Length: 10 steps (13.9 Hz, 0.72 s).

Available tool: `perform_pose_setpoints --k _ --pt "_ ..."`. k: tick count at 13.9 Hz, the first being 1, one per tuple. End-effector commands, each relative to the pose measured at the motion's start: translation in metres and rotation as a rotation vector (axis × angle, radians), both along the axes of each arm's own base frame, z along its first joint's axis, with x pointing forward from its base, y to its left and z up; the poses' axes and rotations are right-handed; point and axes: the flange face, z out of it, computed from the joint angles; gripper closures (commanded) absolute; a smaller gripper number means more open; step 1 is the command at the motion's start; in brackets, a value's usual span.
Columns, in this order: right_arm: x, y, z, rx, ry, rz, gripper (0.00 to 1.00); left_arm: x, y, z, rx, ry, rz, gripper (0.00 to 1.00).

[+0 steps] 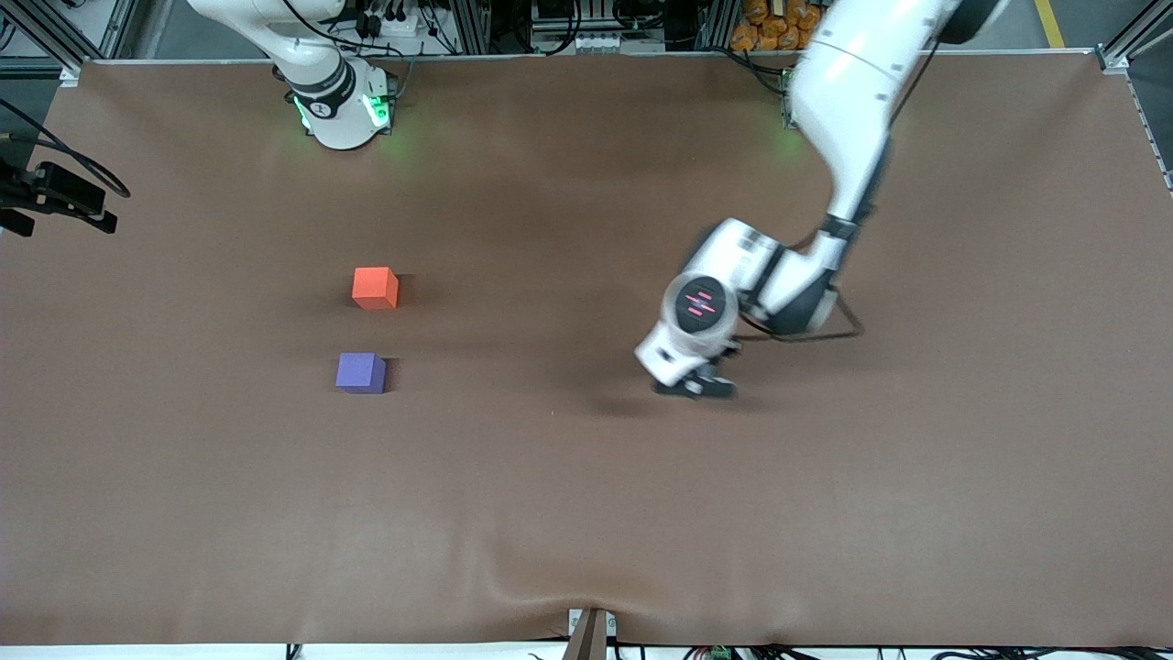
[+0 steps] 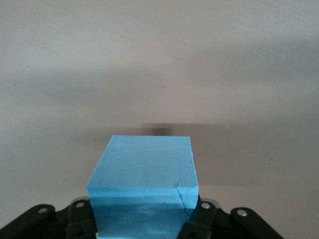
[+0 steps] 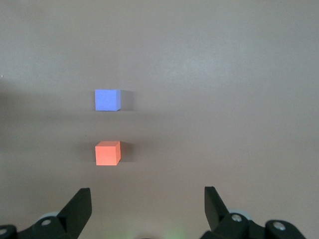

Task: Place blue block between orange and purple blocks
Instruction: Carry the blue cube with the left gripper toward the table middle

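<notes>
My left gripper [image 1: 694,385] is shut on the light blue block [image 2: 144,169] and holds it just above the brown table, around the middle. The hand hides the block in the front view. The orange block [image 1: 375,287] and the purple block [image 1: 360,372] sit on the table toward the right arm's end, the purple one nearer to the front camera, with a gap of about one cube between them. Both also show in the right wrist view, orange [image 3: 107,153] and purple [image 3: 107,99]. My right gripper [image 3: 147,190] is open and empty, high above them, and at the left edge of the front view.
The right arm's base [image 1: 339,110] stands at the table's back edge. My black right gripper [image 1: 55,197] juts over the table edge at the right arm's end. The brown mat [image 1: 586,513] is bare between the left gripper and the two cubes.
</notes>
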Motion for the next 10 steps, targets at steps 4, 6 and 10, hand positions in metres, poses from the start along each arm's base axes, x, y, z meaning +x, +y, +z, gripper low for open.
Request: perform_pose_setpoints --k 4,6,10 --pt "0.002 -0.001 -0.001 0.013 0.011 -0.003 0.0 -0.065 -0.121 -0.011 -0.063 -0.008 0.044 0.78" --pt "0.003 0.001 -0.001 0.013 0.011 0.001 0.0 -0.093 -0.15 -0.026 -0.077 -0.029 0.043 0.73" --pt "0.003 0.002 -0.001 0.013 0.011 0.003 0.0 -0.091 -0.16 -0.008 -0.119 -0.076 0.05 0.0"
